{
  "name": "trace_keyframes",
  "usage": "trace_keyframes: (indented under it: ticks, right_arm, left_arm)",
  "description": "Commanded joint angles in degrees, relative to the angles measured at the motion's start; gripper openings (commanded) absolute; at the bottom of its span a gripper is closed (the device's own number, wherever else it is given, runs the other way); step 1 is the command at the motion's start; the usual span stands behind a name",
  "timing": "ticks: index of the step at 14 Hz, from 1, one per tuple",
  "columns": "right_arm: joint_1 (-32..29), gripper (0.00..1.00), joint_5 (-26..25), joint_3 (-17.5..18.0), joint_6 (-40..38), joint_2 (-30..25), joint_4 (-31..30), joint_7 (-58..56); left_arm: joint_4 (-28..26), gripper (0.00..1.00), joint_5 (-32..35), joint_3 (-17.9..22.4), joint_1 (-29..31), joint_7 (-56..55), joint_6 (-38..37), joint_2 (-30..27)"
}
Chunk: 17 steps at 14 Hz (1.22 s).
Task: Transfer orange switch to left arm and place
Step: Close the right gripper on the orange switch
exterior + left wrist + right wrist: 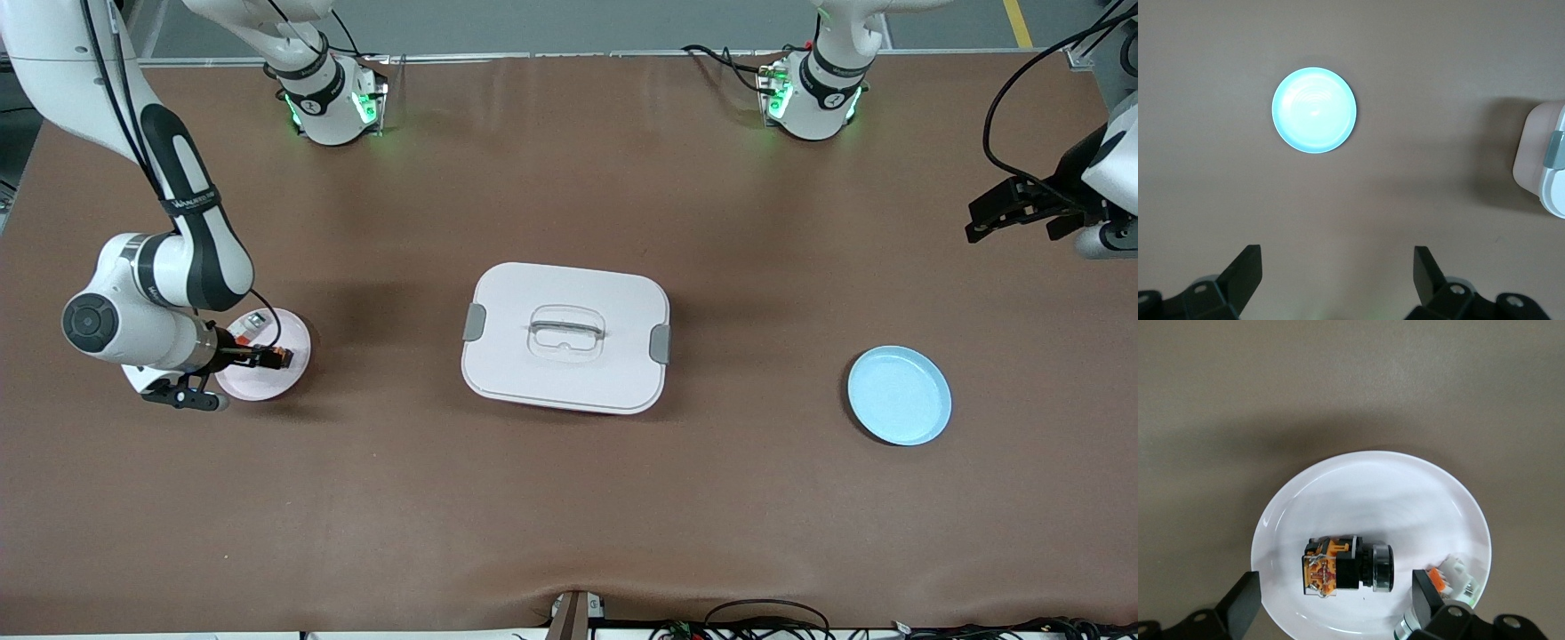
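I have the right tool released, poised over the pink plate toward the right arm's end from the box. Orange switch lies in that plate, directly under my spread fingers, long axis spanning them. Left tool released, waiting well apart.

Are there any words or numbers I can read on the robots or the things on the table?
No text reads clearly.
The right arm has white lettering on its black band, too small to read.
The white-grey piece on the white plate has a tiny label, blurred.
The box and orange switch show none.
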Motion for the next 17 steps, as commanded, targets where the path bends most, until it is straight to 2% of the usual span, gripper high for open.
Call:
trace_keyframes:
  ticks: [1, 7, 17]
  right_arm:
    - [0.40, 1.00, 0.21, -0.10, 0.46, 0.98, 0.00, 1.46]
    - [0.31, 1.00, -1.81, -0.28, 1.60, 2.48, 0.00, 1.46]
    - [-0.04, 1.00, -1.90, -0.19, 1.42, 3.88, -1.22, 1.54]
  left_arm:
    - [0.82, 1.00, 0.28, -0.25, 0.22, 0.97, 0.15, 0.20]
    - [0.82, 1.00, -0.07, -0.33, 0.22, 0.80, 0.06, 0.02]
    - [0.82, 1.00, -0.51, -0.77, 0.13, 0.71, 0.06, -0.33]
